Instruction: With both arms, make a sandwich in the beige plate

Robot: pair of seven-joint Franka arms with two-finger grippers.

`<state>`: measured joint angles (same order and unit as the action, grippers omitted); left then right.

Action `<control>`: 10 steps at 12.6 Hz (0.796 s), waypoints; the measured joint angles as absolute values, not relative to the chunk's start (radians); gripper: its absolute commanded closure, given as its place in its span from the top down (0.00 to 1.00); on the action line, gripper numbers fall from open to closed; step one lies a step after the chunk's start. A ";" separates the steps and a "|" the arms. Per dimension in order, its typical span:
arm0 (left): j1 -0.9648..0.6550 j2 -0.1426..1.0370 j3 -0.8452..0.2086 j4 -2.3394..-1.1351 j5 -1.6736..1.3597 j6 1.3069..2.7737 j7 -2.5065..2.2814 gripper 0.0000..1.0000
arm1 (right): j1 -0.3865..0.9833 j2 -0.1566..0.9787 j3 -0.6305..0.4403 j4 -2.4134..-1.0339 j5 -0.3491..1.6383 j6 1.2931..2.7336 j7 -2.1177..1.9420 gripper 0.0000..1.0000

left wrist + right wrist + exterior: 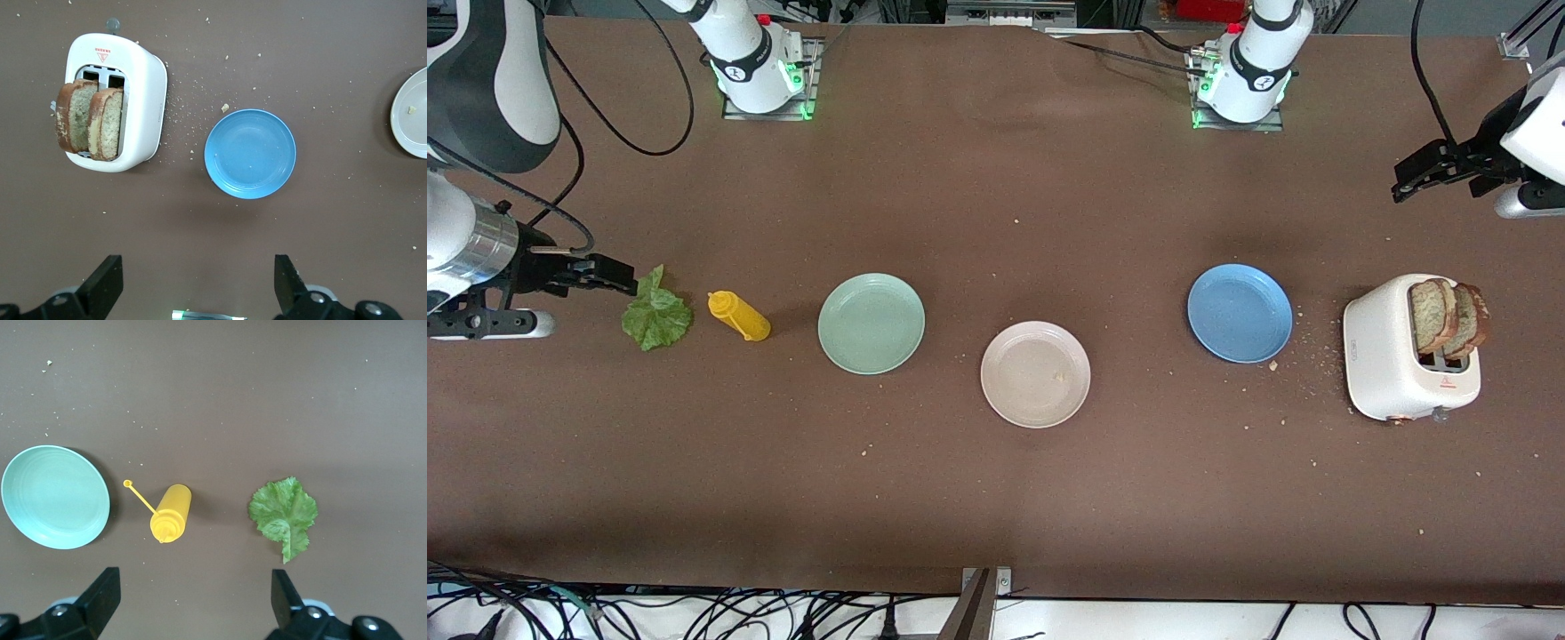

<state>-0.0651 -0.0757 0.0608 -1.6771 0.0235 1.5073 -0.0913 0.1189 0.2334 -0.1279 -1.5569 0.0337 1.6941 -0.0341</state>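
The beige plate (1024, 391) lies mid-table with only a crumb on it, and its edge shows in the left wrist view (415, 117). Two slices of toasted bread (1448, 317) (90, 120) stand upright in a white toaster (1383, 369) (145, 83). A green lettuce leaf (656, 317) (285, 513) lies flat toward the right arm's end. My left gripper (1405, 184) (198, 267) hangs open and empty over bare table by the toaster. My right gripper (621, 278) (195, 579) hangs open and empty beside the lettuce.
A blue plate (1239, 312) (250, 153) lies between the toaster and the beige plate. A mint green plate (871, 323) (53, 497) and a yellow squeeze bottle (739, 316) (171, 513) on its side lie between the beige plate and the lettuce. Crumbs surround the toaster.
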 measured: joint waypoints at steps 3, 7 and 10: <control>-0.065 -0.074 0.061 -1.677 0.023 1.507 -0.091 1.00 | 0.111 0.242 -0.131 -1.557 0.034 1.694 -0.034 1.00; -0.065 -0.074 0.061 -1.677 0.023 1.507 -0.091 1.00 | 0.111 0.243 -0.131 -1.557 0.034 1.695 -0.034 1.00; -0.065 -0.061 0.061 -1.677 0.023 1.507 -0.091 1.00 | 0.111 0.243 -0.131 -1.557 0.034 1.695 -0.034 1.00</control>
